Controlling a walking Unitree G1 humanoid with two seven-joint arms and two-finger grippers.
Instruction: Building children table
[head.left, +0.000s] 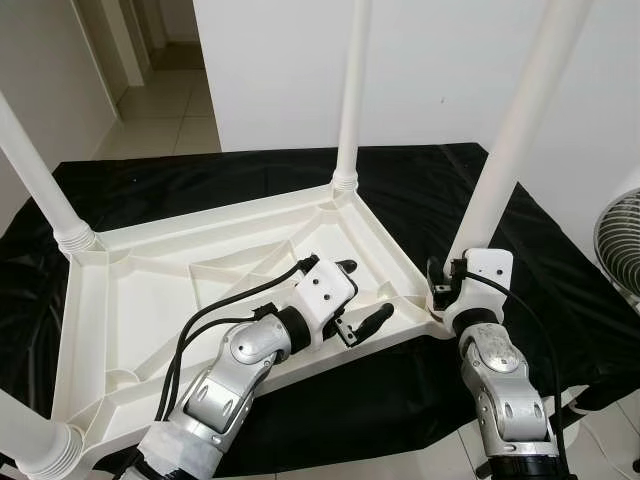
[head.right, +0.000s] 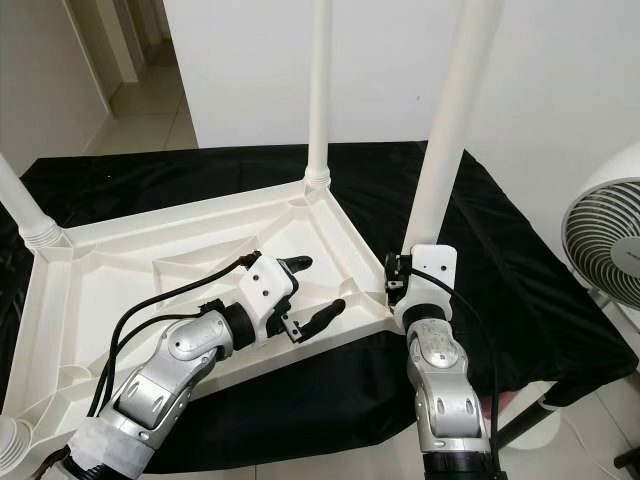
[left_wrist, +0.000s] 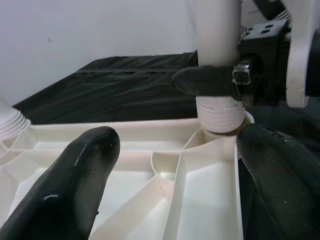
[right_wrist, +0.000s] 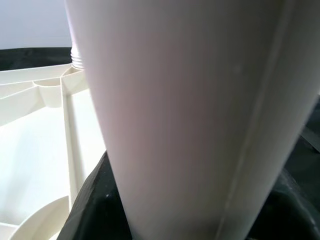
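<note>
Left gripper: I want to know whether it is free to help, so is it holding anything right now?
No: the left gripper hangs over the upturned tabletop with its jaws spread and nothing between them.

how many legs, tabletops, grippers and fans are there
legs: 4 (far, right-near, left-far, left-near)
tabletop: 1
grippers: 2 (left gripper, right gripper)
fan: 1
total: 8

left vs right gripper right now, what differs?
Left gripper hangs over the upturned tabletop, jaws open, holding nothing. Right gripper sits at the near right corner, jaws shut around the base of the white leg. Both have black fingers on silver arms.
</note>
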